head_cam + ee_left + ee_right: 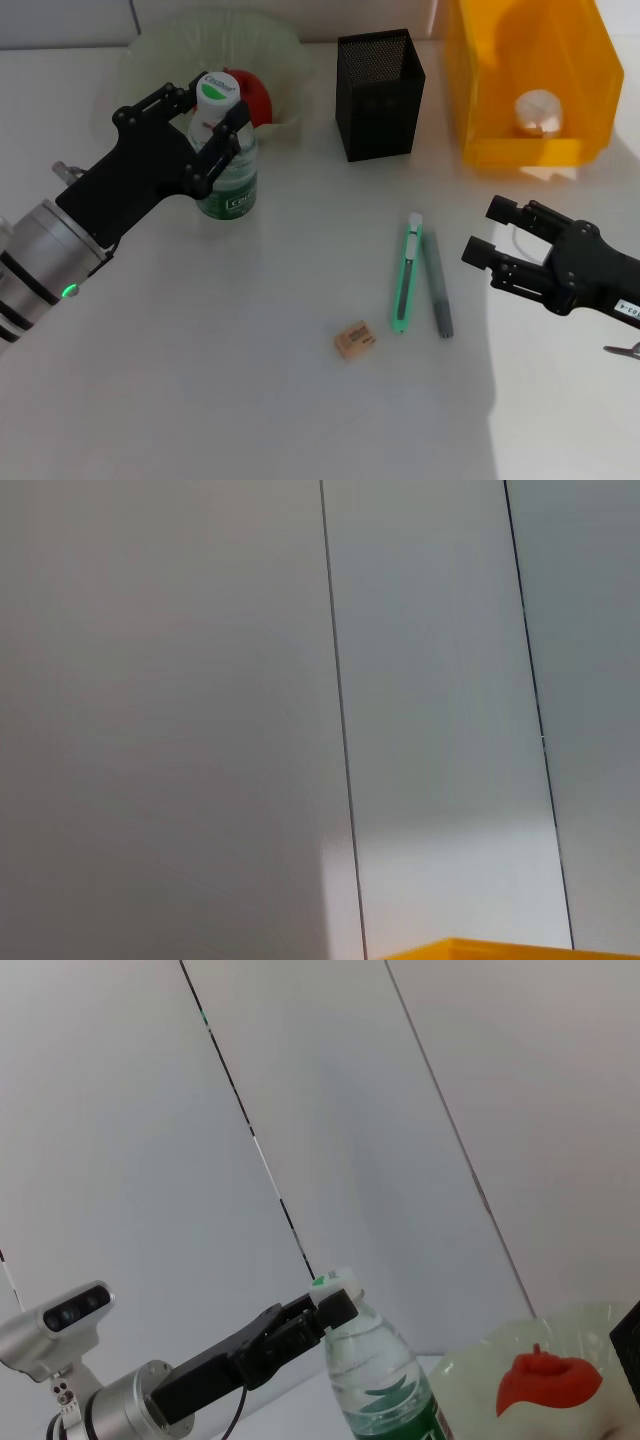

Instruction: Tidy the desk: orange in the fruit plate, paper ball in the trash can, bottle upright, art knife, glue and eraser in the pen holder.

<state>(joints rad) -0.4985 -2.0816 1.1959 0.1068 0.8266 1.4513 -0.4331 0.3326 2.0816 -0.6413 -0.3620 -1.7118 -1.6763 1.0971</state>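
A clear bottle (228, 170) with a white cap and green label stands upright on the table in front of the pale green fruit plate (150, 55). My left gripper (205, 115) is shut on its neck; both show in the right wrist view, bottle (385, 1380), gripper (325, 1312). A red-orange fruit (258, 95) lies in the plate. A green art knife (405, 275), a grey glue stick (438, 290) and a tan eraser (355, 341) lie on the table. My right gripper (483, 232) is open and empty, just right of the glue.
A black mesh pen holder (380, 95) stands at the back centre. A yellow trash can (480, 100) at the back right holds a paper ball (538, 110). The left wrist view shows only a wall and the can's yellow rim (500, 948).
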